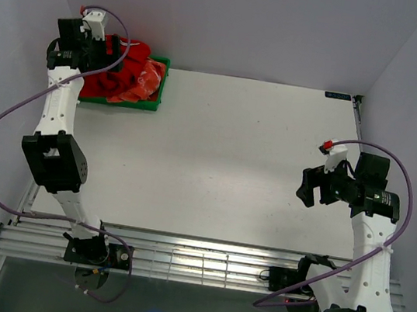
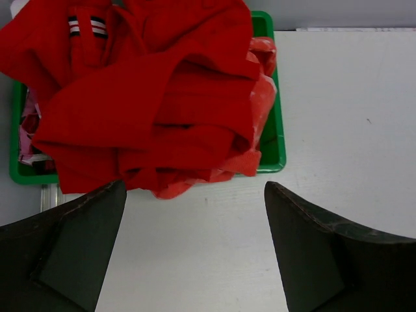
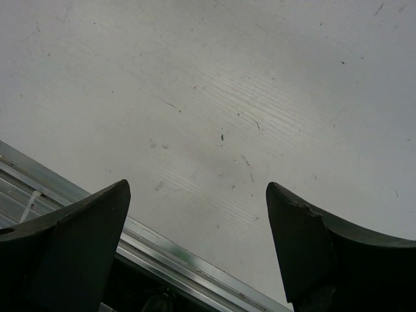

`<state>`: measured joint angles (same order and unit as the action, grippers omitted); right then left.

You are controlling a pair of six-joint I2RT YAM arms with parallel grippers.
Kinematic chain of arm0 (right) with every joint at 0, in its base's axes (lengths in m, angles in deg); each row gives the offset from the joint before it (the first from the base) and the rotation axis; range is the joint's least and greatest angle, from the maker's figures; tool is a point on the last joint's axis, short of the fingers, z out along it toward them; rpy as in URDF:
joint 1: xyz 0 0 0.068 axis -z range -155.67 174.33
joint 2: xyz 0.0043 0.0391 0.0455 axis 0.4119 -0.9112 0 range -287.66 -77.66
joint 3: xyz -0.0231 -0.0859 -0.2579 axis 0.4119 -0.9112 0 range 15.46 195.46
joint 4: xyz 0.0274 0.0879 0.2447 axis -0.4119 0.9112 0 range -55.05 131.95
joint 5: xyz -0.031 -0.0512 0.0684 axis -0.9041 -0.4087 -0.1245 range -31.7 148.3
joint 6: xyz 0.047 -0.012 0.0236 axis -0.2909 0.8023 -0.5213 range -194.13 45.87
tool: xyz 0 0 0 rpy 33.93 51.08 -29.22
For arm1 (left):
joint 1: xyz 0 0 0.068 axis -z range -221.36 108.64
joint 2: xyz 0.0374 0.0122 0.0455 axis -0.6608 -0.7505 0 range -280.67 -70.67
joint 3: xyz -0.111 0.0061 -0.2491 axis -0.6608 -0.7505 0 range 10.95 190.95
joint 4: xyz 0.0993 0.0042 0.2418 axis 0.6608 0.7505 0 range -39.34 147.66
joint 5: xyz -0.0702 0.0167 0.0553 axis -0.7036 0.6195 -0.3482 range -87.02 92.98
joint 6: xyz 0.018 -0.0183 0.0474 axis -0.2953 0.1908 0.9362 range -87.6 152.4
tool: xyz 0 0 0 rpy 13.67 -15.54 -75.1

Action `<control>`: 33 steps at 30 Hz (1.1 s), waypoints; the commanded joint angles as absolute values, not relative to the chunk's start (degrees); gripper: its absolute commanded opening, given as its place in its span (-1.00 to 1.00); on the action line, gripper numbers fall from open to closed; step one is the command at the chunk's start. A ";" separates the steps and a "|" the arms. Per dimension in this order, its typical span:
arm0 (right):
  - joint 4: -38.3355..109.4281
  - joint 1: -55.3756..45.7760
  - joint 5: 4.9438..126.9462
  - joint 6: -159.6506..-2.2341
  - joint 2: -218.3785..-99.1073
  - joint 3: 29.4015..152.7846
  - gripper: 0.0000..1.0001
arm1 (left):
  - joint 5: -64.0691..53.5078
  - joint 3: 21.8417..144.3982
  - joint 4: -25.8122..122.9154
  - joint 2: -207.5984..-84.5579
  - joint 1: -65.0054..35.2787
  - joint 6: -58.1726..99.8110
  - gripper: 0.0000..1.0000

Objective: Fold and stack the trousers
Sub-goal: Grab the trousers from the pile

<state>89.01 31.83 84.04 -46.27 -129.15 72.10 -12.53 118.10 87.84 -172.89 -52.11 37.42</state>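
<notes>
Mostly, trousers (image 2: 149, 104) hide the green bin (image 2: 279, 140).

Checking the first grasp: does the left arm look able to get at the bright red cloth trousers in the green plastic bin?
Probably yes. The left gripper hangs close to the bright red cloth trousers, fingers open; the cloth heaps above the rim of the green plastic bin, with nothing between.
</notes>
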 commanded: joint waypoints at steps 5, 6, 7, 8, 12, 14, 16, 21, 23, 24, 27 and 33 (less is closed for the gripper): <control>85.75 32.06 85.81 -47.41 -130.65 71.01 0.80 | -13.37 125.21 80.36 -181.23 -53.58 40.56 0.96; 85.66 32.06 85.81 -47.41 -130.83 70.92 0.80 | -13.54 124.95 80.28 -182.02 -53.58 41.70 0.96; 85.49 32.06 85.81 -47.41 -131.01 70.83 0.80 | -14.50 124.51 80.45 -182.64 -53.49 42.76 0.96; 85.31 32.06 85.81 -47.32 -131.36 70.74 0.80 | -14.86 124.07 80.54 -183.78 -53.49 44.60 0.96; 85.22 32.06 85.81 -47.15 -132.06 70.57 0.80 | -16.53 122.14 81.24 -185.81 -53.49 47.60 0.96; 85.31 31.97 85.90 -46.88 -132.16 70.57 0.80 | -18.54 121.35 81.94 -186.77 -53.49 48.56 0.96; 85.40 32.06 85.73 -46.79 -132.24 70.30 0.80 | -19.17 120.55 81.86 -187.21 -53.40 48.57 0.96; 85.40 31.97 85.73 -46.71 -132.68 70.30 0.80 | -18.73 120.72 81.42 -189.49 -53.23 47.69 0.96; 85.49 31.97 85.81 -46.71 -132.94 70.48 0.80 | -17.77 121.95 81.07 -190.99 -53.05 47.08 0.93; 85.58 31.97 85.81 -46.71 -133.03 70.65 0.80 | -17.33 122.57 81.07 -192.39 -53.05 46.64 0.88; 85.58 31.97 85.64 -46.79 -133.38 71.27 0.80 | -16.36 125.54 80.98 -193.98 -52.61 46.02 0.53; 85.84 31.97 85.64 -47.14 -134.18 72.59 0.80 | -17.67 130.47 81.77 -195.48 -51.73 46.11 -0.40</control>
